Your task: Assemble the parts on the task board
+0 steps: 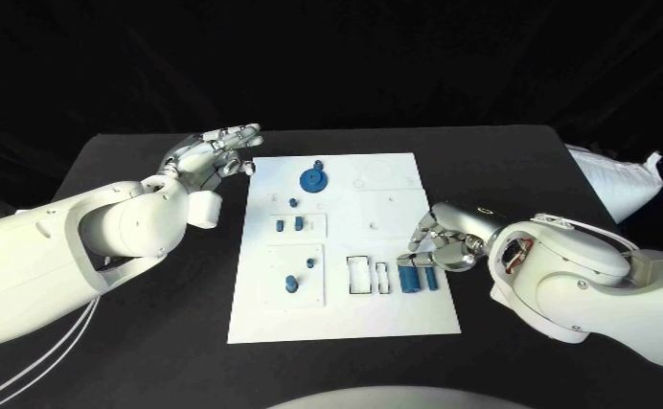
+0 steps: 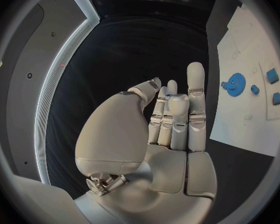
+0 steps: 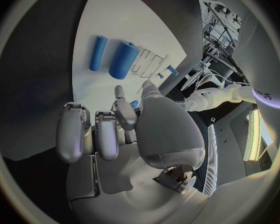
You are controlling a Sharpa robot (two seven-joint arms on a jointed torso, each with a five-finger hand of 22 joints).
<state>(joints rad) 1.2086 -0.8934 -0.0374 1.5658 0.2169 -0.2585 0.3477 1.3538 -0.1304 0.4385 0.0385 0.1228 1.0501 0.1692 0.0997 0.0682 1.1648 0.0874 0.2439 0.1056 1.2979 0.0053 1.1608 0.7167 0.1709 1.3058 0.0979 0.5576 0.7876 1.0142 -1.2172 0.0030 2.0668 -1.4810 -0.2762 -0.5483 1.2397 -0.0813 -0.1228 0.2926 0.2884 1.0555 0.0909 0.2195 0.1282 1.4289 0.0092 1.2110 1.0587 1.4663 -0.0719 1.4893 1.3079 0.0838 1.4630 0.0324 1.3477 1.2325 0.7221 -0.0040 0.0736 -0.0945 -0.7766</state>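
Blue plastic cylinders [image 1: 418, 278], thick and thin, lie on the white task board [image 1: 394, 318] just beside your empty, loosely curled right hand [image 1: 440, 244]; it may be touching them. Careless closing could roll them away. Your left hand [image 1: 215, 152] hovers empty, fingers close together

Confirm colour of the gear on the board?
Blue. The gear stands out against the white board, clearest in the head view.
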